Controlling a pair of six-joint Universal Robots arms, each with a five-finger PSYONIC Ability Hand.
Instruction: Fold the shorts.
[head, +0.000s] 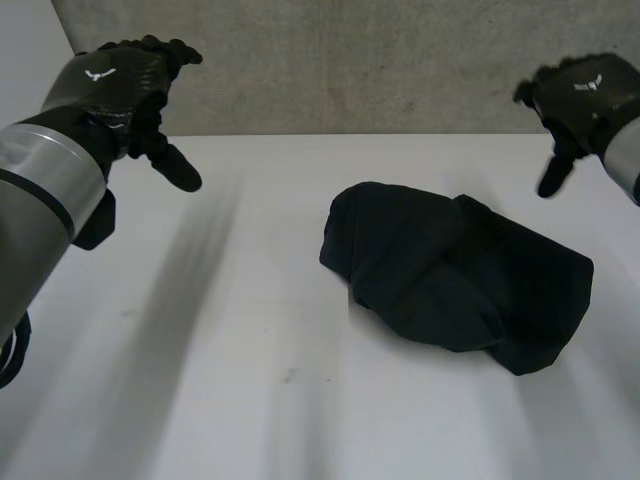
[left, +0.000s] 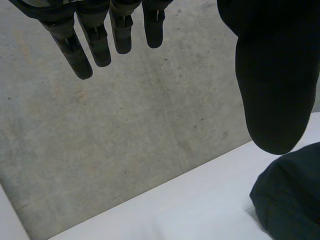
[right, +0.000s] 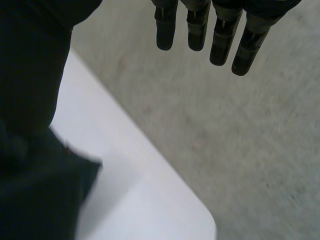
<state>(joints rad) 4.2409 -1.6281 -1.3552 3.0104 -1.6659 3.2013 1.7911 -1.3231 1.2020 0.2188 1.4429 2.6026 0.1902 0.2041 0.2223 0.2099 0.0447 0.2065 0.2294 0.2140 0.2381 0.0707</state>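
Both arms are raised above the worktop (head: 200, 360), and neither is touching anything. The left hand (head: 112, 82) hangs with its fingers (left: 97, 42) straight and spread, thumb out to one side, holding nothing. The right hand (head: 585, 95) is the same: fingers (right: 197, 30) loose and extended, empty. The shorts (head: 455, 275) lie on the worktop between the two hands, closer to the right one, below and well clear of both. They are not spread flat. They sit as a dark, bunched lump with the layers rolled over one another.

I'd say the folding has yet to start properly, and the lump is the trouble. No waistband or leg hem shows clearly, so a hand closing on the middle would likely gather several layers at once and lift a wad rather than an edge. The cloth is also dark against dark fingers, which makes a missed pinch easy. The worktop's corner sits near the right hand, so a careless drag that way could pull the shorts over the edge.
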